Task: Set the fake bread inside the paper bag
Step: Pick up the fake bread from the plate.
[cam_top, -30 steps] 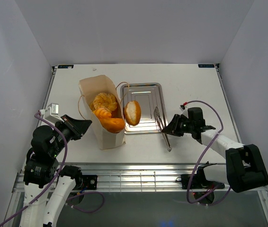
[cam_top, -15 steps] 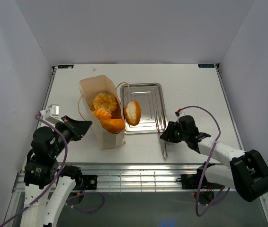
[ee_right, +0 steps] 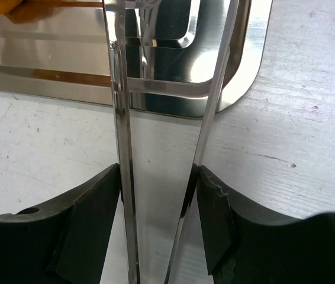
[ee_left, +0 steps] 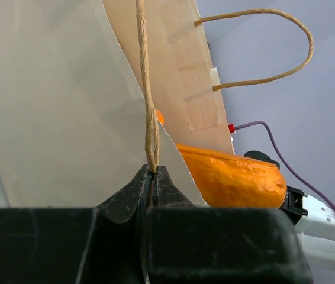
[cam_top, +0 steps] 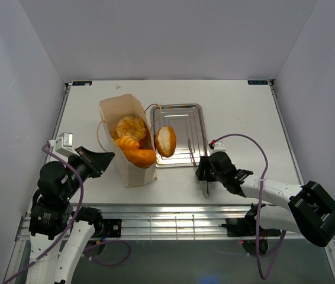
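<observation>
Left side, near the left edge of the table: left gripper is pinched together on the bag's cord handle. The cord runs up taut from between the closed fingertips.

Left of centre: paper bag, with its mouth open to the overhead camera. Fake bread inside:
- a round braided piece toward the far side
- a small curled piece below it
- a long loaf lying across the near end, seen from the left wrist as a glossy orange end past the bag wall

The bag's second handle loops out over the far left corner of the tray.

Centre: silver tray just beside the bag's right wall. One roll lies in the tray's left part, outside the bag. The bag's right wall stands between the roll and the bread already inside.

Right of centre, toward the near edge: right gripper is clamped on metal tongs, one finger pressing the outside of each arm. The tong arms stand apart. They reach from the bare tabletop over the tray's near right corner, with the tips above the tray floor, apart from the roll.
</observation>
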